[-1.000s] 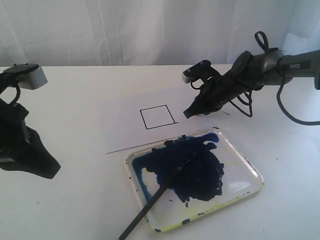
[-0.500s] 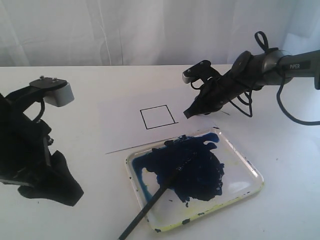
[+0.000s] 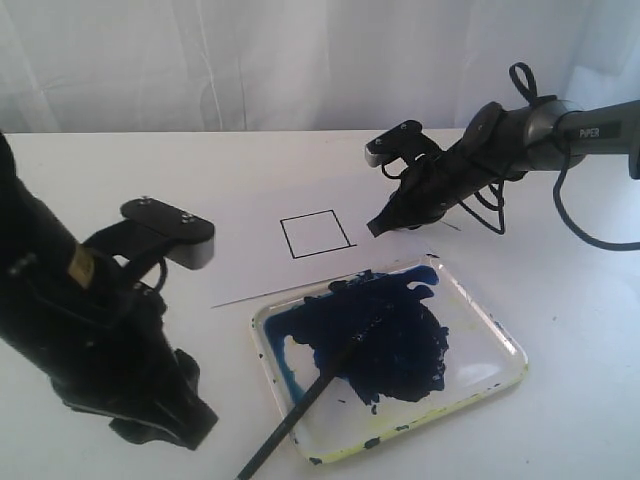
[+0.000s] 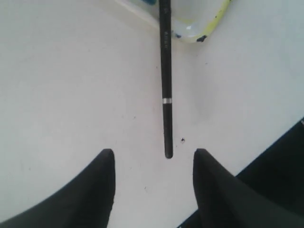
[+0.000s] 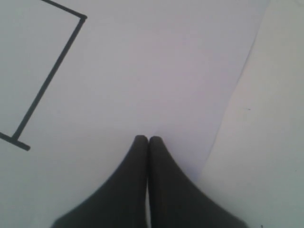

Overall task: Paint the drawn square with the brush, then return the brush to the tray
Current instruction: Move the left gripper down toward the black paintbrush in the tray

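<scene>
Counts: one brush [image 3: 318, 386], one tray [image 3: 488, 316] near front edge, one square [image 3: 315, 234].
Left gripper [image 4: 153, 153]: spread apart, empty.
Right gripper [image 5: 147, 140]: pressed together, empty.
Left wrist only: silver band [image 4: 166, 100] on brush.

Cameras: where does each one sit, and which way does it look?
Exterior view: off the arms, looking down at the square, tray and brush; both arms show.
Left wrist view: on the left arm, looking past the open left gripper at the brush's handle and a tray corner.
Right wrist view: on the right arm, looking past the shut right gripper at the paper and a square corner.
Shared: exterior and left wrist both see brush and tray.
</scene>
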### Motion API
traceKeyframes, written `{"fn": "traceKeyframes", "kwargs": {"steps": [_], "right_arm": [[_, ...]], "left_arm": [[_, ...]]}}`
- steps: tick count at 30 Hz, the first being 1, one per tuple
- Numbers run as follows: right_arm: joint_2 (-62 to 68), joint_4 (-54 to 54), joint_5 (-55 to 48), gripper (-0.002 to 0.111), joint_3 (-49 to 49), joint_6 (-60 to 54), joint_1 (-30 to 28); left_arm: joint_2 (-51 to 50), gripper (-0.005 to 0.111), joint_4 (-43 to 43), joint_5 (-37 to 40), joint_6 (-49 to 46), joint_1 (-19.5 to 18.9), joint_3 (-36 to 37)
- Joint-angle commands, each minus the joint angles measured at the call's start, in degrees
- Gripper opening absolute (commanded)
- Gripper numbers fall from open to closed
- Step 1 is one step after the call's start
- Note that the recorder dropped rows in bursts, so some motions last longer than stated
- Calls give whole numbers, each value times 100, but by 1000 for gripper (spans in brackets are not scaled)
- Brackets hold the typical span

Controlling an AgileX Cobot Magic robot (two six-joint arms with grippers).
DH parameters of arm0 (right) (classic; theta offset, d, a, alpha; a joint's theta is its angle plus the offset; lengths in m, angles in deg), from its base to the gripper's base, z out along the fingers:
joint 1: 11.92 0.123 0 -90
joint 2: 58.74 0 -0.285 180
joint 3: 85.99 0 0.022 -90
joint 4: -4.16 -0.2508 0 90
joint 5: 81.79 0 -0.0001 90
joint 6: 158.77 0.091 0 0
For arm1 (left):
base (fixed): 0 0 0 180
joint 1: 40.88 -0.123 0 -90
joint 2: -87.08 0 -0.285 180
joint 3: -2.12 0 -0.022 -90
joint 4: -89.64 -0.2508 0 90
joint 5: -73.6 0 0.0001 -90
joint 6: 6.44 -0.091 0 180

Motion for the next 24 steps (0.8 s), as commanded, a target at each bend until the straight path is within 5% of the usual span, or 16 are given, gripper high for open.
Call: {"fn": "traceKeyframes", "kwargs": {"steps": [1,24], "right_arm": [[86,95,-101,0,-10,-51,-8],[86,95,-55,0,-10,-51,-8]], "left_arm": [[-336,55,33,-450,100,189,4],[-1739,54,394,-1253,-80,465,4]]}}
